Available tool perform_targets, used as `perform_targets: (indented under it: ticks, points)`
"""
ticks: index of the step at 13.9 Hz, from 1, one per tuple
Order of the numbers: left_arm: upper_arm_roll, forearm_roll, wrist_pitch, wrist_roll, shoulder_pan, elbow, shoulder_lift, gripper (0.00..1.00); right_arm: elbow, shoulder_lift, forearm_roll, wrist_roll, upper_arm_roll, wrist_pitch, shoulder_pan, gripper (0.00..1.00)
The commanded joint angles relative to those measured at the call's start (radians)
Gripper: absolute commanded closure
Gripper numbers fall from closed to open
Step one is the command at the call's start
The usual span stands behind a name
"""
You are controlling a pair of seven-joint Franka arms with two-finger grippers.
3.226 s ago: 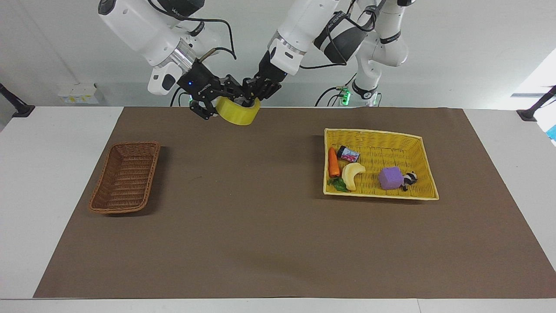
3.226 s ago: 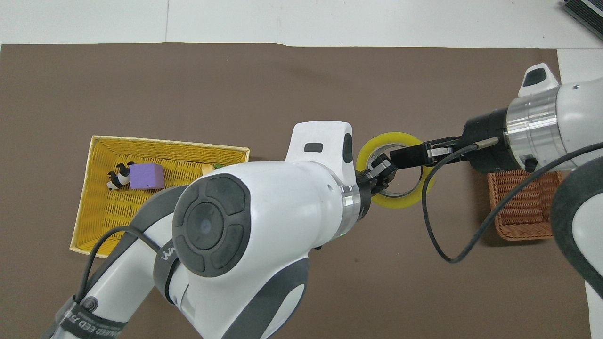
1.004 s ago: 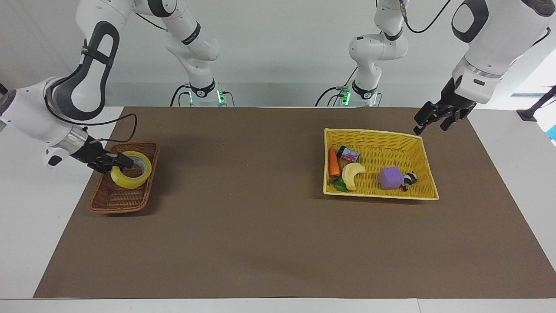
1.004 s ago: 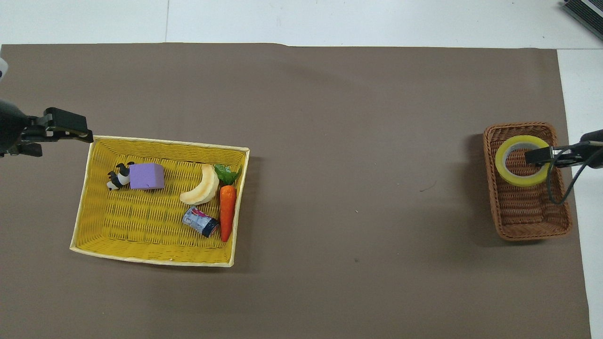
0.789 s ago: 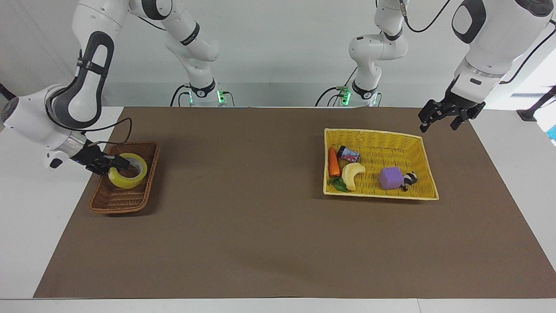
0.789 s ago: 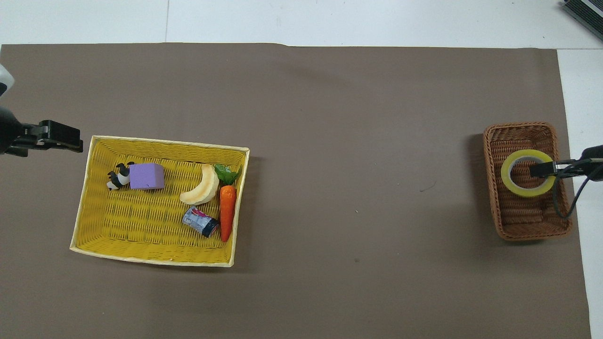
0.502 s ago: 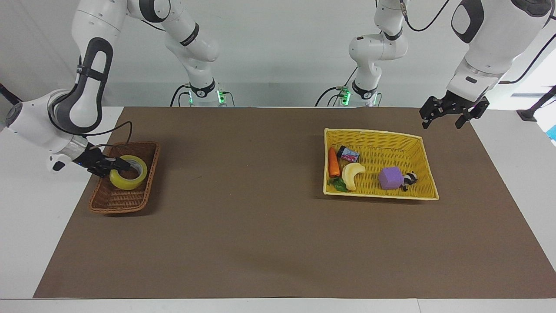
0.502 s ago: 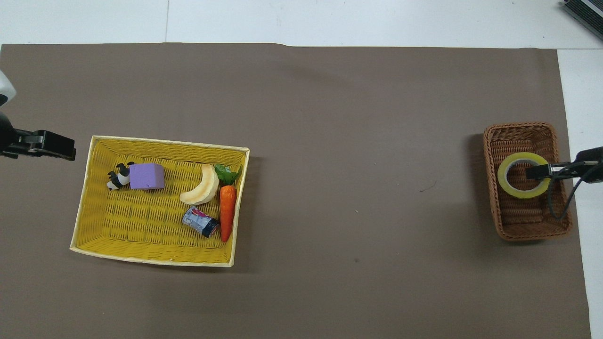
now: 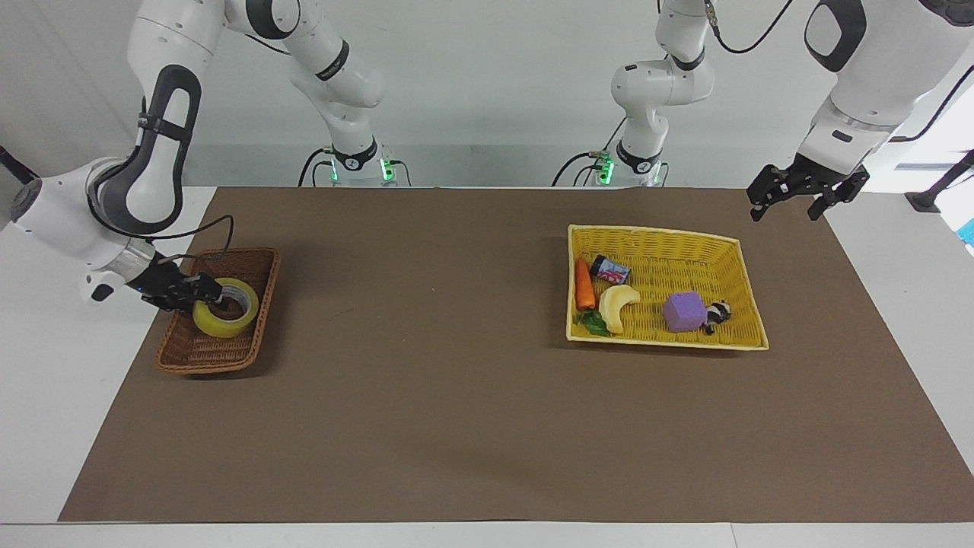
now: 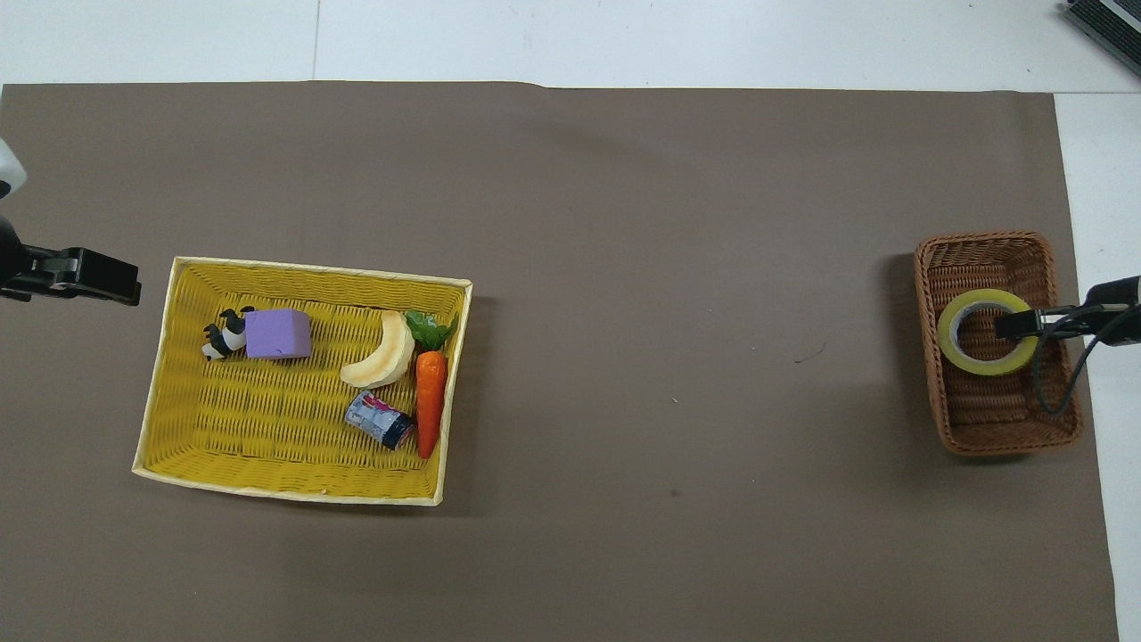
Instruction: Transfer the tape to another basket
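Since a second ago the tape (image 9: 223,308) has been lowered into the brown basket (image 9: 199,352) and now lies flat on its woven floor, near the middle. The right gripper (image 9: 204,292) is seen low at the roll's rim, one finger reaching into the pale core; whether its fingers are parted or pressed on the rim cannot be told. The left gripper (image 9: 794,199) has been drawn outward and is held in the air with its fingers spread apart, over the bare brown mat (image 9: 487,426) just past the yellow basket (image 9: 662,342), toward the left arm's end of the table. In that basket a carrot (image 9: 584,284), a banana (image 9: 615,305), a small can (image 9: 610,269), a purple block (image 9: 683,311) and a panda figure (image 9: 717,314) are kept. The mat is laid over a white table (image 9: 46,380), and a plain pale wall (image 9: 494,84) is seen at the robots' backs.
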Motion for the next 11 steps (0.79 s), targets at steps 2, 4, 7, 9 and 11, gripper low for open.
perform_targets:
  ticks: [2,4,7,9,11]
  points:
    - [-0.011,-0.018,-0.024,0.006,0.012,-0.004,-0.024,0.0,0.097,-0.034,-0.117,0.255,0.009,0.003,0.087,0.0]
    - [-0.011,-0.06,-0.026,0.005,0.015,-0.007,-0.025,0.0,0.137,-0.06,-0.194,0.37,0.011,-0.003,0.145,0.0]
    - [-0.008,-0.072,-0.015,0.015,0.038,-0.062,-0.065,0.0,0.142,-0.122,-0.295,0.56,0.011,-0.018,0.222,0.0]
    - [-0.008,-0.071,0.006,0.021,0.037,-0.099,-0.087,0.0,0.144,-0.181,-0.342,0.629,0.014,-0.088,0.285,0.0]
    - [-0.008,-0.071,0.013,0.023,0.034,-0.095,-0.082,0.0,0.144,-0.249,-0.337,0.712,0.014,-0.188,0.344,0.0]
